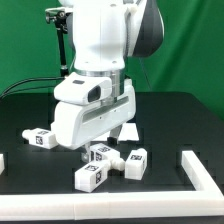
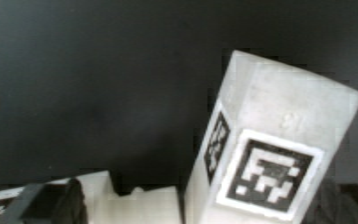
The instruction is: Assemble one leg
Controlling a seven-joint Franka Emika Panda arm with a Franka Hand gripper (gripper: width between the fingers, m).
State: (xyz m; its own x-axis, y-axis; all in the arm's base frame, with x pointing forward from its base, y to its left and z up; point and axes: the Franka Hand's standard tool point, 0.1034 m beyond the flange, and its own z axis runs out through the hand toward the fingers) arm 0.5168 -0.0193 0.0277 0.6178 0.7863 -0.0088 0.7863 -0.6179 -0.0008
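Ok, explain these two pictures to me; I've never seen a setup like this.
The big white machine is a robot arm; its pincer hangs low over a black table. One picture is from a camera off the arm, the other from one on its wrist, very close. Small white tagged legs and a white L-shaped bar lie on the table. The wrist view shows one leg close up. The pincer is open and seems to hold nothing.

Under me spreads a black surface, with a green curtain hanging behind it. A white L-shaped bar lies on it at the exterior view's right.
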